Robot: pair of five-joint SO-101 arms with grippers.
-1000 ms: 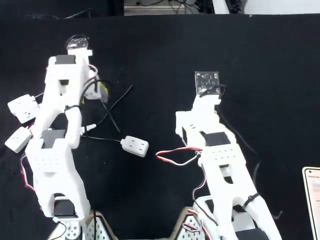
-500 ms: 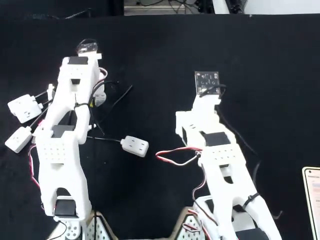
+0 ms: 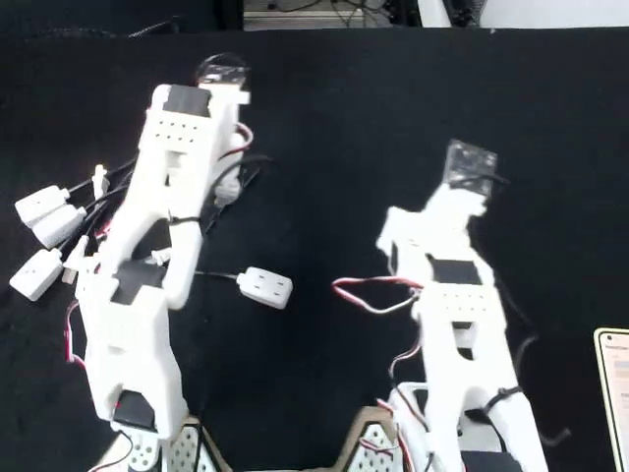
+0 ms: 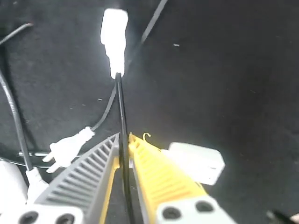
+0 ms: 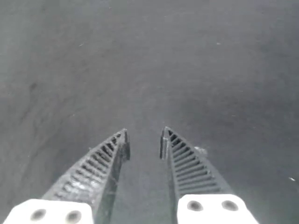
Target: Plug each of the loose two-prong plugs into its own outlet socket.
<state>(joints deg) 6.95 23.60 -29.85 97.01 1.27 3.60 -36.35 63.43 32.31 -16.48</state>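
Observation:
My left gripper (image 4: 123, 136) is shut on a thin black cord (image 4: 120, 107). That cord ends in a white plug (image 4: 114, 39) out beyond the fingertips. Another white two-prong plug (image 4: 69, 148) lies on the black cloth beside the grey finger. A white outlet socket (image 4: 196, 161) lies beside the yellow finger and also sits mid-table in the high view (image 3: 265, 285). Three more white sockets (image 3: 44, 236) are clustered at the left edge, with cords and a small plug (image 3: 98, 180) nearby. My right gripper (image 5: 144, 137) hangs open over bare cloth, nothing between its fingers.
The left arm (image 3: 147, 256) stands tall over a tangle of black cords (image 3: 231, 172). The right arm (image 3: 457, 285) is on the right side with a red-and-white wire loop (image 3: 369, 295). A phone lies at the right edge.
The left arm has swung toward the far side and to the right, with the cords shifting under it. The right arm has shifted right.

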